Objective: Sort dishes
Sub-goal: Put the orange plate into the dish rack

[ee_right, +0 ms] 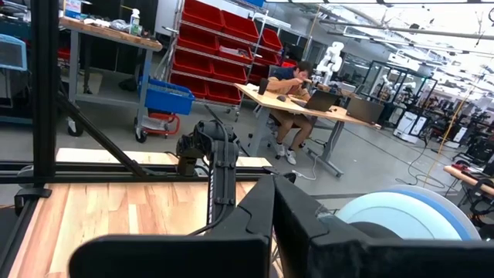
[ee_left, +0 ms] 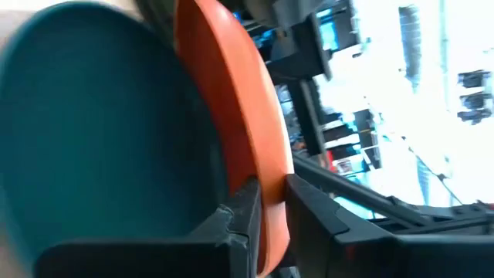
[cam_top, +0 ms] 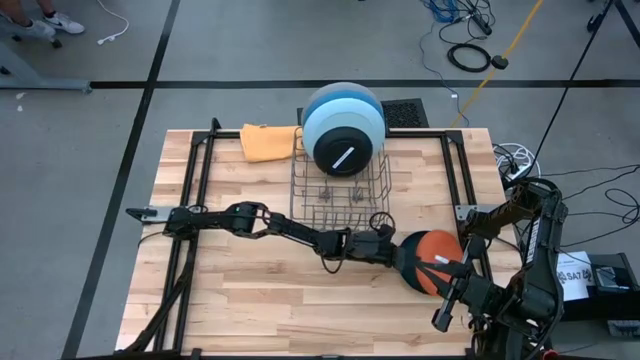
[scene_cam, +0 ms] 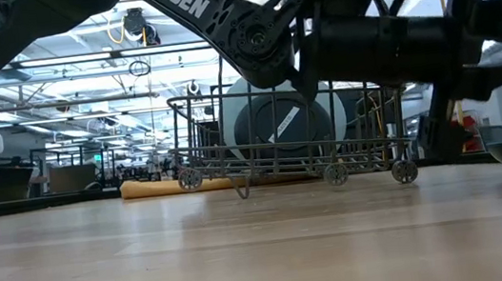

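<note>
The left tool (cam_top: 392,250) is seen closed on the rim of the orange plate (cam_top: 432,262); in the left wrist view the two dark fingers (ee_left: 245,207) are pressed against either face of the rim of that plate (ee_left: 231,93). A dark teal surface (ee_left: 100,147) is seen directly against the orange plate in that view; whether it is a separate plate cannot be told. The orange plate is round, smooth and shallow, bears a white sticker (cam_top: 440,262), and is located at the right side of the wooden bench (cam_top: 230,300), in front of the wire rack (cam_top: 340,185).

The left arm is stretched low across the bench from the left edge, elbow slightly bent, wrist turned toward the plate.

The rack, made of thin metal wire, is placed at the back centre of the bench. At least four plates are stood on edge in it: a black one (cam_top: 344,145) in front with a white sticker, a light blue one and a darker blue one (cam_top: 318,112) behind it, and a grey one (cam_top: 345,86) rearmost. In the low view the same rack (scene_cam: 282,161) is seen with the dark plate (scene_cam: 278,123) upright inside.

An orange cloth (cam_top: 268,142) is laid just beside the rack, to its left.

The right tool (cam_top: 445,310) is held shut and empty, at the bench's front right corner, near the orange plate.
</note>
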